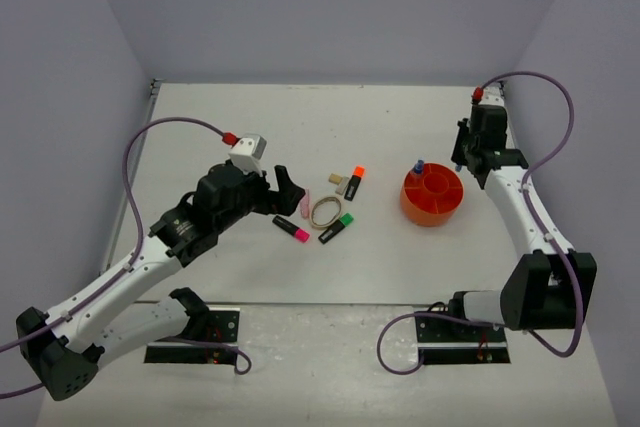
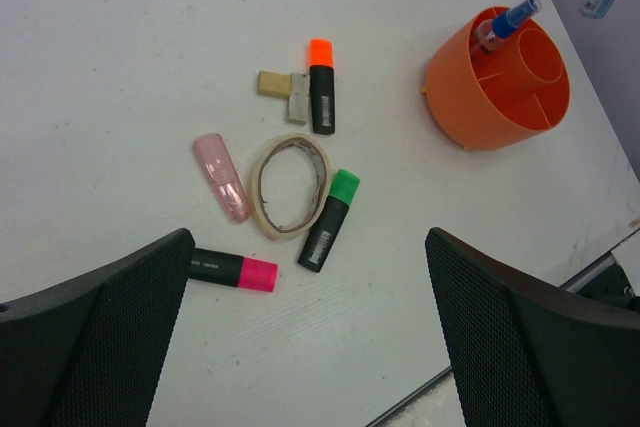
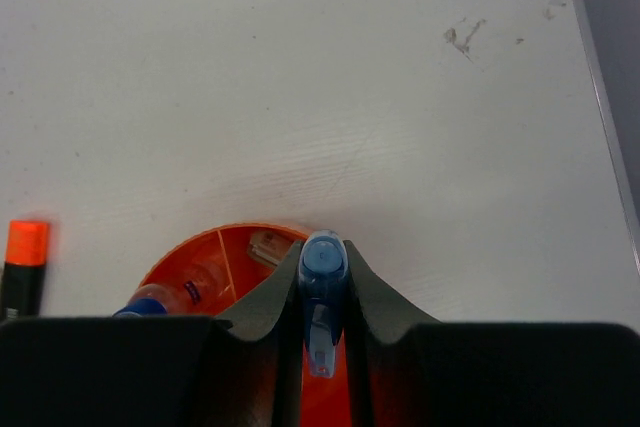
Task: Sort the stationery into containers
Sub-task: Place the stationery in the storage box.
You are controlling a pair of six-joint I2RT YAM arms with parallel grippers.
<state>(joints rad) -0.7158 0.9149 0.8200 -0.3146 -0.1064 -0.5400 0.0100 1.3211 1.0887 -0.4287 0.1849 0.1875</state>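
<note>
Blue highlighter (image 3: 322, 269) clamped in right gripper (image 3: 322, 297) near orange pot (image 3: 178, 263), left gripper (image 1: 287, 190) spread wide, tilted downward.

My right fingers (image 3: 385, 309) pinch a pale blue highlighter (image 3: 323, 292) over the edge of the orange pot (image 2: 455, 97), where a blue-white pen (image 2: 508, 21) leans. Loose on the surface lie a roll of tan masking tape (image 2: 255, 187), touching a pastel pink highlighter (image 2: 222, 177) and green-ended highlighter (image 2: 330, 219); nearby lie an orange-ended highlighter (image 2: 321, 87), a pink-ended highlighter (image 2: 232, 269) and a tan block (image 2: 273, 84).
</note>
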